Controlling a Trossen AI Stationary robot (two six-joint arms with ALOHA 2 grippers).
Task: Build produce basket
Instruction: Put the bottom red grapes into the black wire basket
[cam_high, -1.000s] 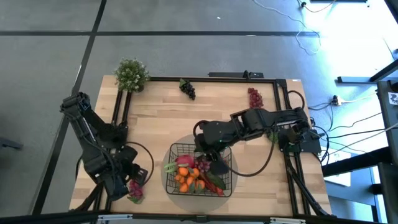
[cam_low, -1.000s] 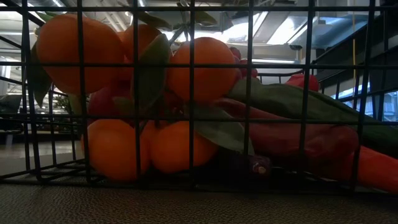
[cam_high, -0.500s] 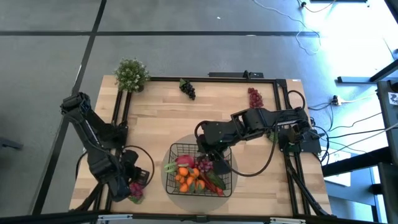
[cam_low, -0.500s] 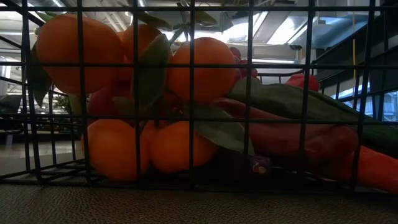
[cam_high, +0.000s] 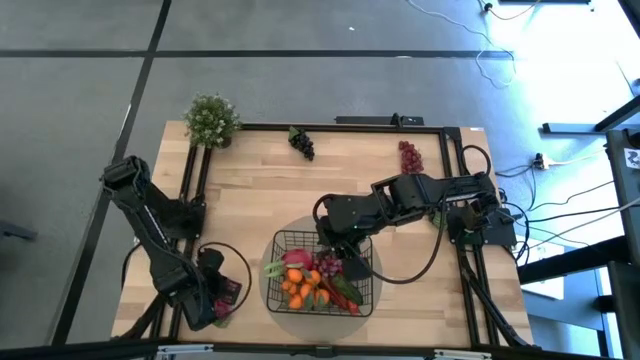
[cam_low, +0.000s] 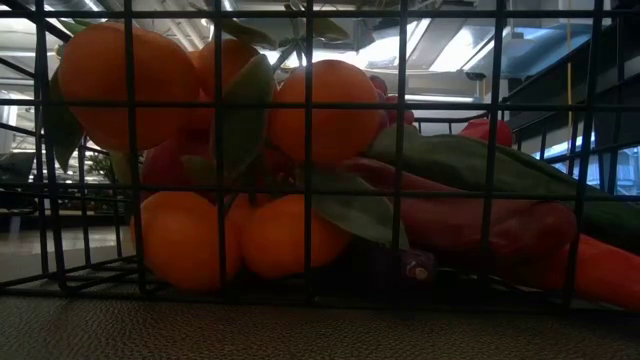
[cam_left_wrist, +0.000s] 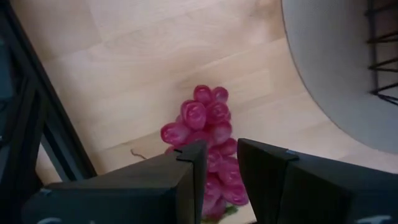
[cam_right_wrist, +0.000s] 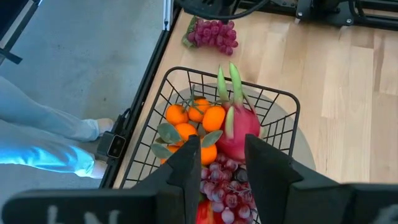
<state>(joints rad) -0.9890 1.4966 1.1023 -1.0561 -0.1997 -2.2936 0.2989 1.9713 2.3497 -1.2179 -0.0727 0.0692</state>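
The desk (cam_high: 250, 190) carries the basket (cam_high: 322, 272) at about 6 o'clock, filled with oranges (cam_right_wrist: 198, 124), a pink dragon fruit (cam_right_wrist: 239, 127) and purple grapes (cam_right_wrist: 221, 180). The right gripper (cam_right_wrist: 222, 158) hangs over the basket's 1 o'clock corner, fingers slightly parted and holding nothing. The left gripper (cam_left_wrist: 221, 163), at 8 o'clock, has its fingers slightly parted above pink grapes (cam_left_wrist: 208, 127) lying on the desk.
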